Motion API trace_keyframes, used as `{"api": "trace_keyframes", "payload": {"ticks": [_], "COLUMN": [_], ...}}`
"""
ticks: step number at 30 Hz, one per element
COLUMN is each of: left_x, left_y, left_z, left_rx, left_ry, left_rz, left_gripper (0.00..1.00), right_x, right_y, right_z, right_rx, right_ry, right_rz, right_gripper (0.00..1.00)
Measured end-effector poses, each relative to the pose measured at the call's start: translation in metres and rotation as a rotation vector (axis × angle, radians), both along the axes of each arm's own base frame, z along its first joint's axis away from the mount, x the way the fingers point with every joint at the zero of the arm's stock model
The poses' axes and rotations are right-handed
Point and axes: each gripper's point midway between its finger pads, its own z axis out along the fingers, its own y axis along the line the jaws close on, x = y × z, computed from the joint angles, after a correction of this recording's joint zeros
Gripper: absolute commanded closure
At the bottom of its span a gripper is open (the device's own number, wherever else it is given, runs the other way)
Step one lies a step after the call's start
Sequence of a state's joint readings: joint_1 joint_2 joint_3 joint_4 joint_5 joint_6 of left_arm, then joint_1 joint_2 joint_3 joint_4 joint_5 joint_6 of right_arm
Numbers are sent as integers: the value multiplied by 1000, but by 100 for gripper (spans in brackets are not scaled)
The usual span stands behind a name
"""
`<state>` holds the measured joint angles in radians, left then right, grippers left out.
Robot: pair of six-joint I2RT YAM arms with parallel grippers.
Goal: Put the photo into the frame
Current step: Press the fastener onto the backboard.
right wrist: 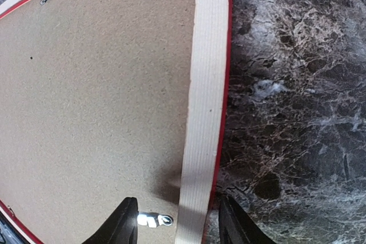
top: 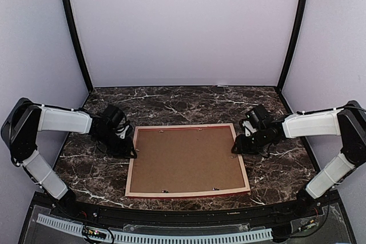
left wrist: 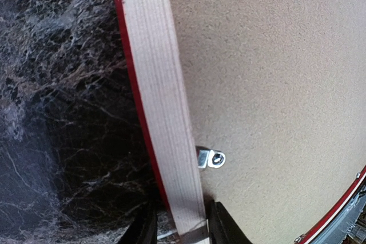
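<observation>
Only frame (right wrist: pixel 203 84) back visible; right gripper (right wrist: pixel 178 224) spread astride its rail, left gripper (left wrist: pixel 180 228): hold unclear.

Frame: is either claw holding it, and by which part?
Right claw stands open astride the frame at its right rail, holding nothing. Left claw sits close around the left rail; whether it grips cannot be told.

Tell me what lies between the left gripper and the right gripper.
In the top view, the frame lies between the left gripper and right gripper, back up, its brown backing board filling the stretch. Each gripper straddles a side rail.
</observation>
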<state>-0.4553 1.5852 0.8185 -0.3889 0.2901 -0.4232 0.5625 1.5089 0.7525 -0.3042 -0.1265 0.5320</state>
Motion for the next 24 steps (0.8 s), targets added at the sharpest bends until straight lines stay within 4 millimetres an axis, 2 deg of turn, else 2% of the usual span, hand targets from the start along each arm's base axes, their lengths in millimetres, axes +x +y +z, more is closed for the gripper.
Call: {"api": "trace_keyframes", "payload": {"ticks": [10, 15, 24], "left_x": [0, 0, 0], "left_y": [-1, -1, -1], "left_z": [0, 0, 0], "left_rx": [-4, -5, -6], "left_ry": [2, 2, 2], "left_rz": [7, 7, 7], "left_gripper": [68, 68, 69], "right_x": [-14, -24, -29], "right_y": [-1, 0, -4], "right_z": [8, 4, -10], "right_rx": [-22, -49, -101], "right_ry": [-1, 16, 45], "right_rz": [64, 99, 114], "right_gripper": [44, 45, 49]}}
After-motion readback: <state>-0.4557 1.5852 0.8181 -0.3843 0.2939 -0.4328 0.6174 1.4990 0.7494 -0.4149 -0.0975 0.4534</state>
